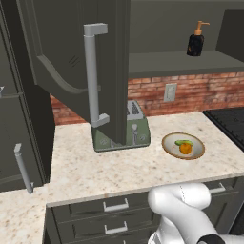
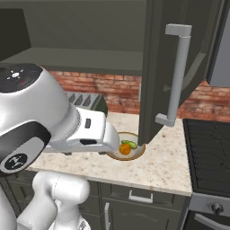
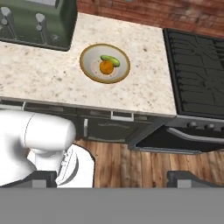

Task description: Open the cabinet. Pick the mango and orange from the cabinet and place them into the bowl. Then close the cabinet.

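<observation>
Gripper (image 3: 112, 178) jaws spread wide, empty, high above the counter (image 3: 43, 74). Mango (image 3: 110, 60) and orange (image 3: 106, 67) touch in the bowl (image 3: 89, 72), beside the toaster (image 3: 37, 22). Both cabinet (image 1: 66, 52) doors hang open; the left base view alone shows a soap bottle (image 1: 196, 40) on its shelf.

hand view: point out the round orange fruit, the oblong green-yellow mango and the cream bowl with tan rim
orange (image 3: 105, 67), hand view, its middle
mango (image 3: 110, 60), hand view, its middle
bowl (image 3: 89, 72), hand view, bare cream inside, left of the fruit

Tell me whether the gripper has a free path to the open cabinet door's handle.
Probably yes, from the right side: the door swings out over the counter with its handle facing open air, and the open gripper holds nothing, though it hangs high, facing the bowl.
</observation>
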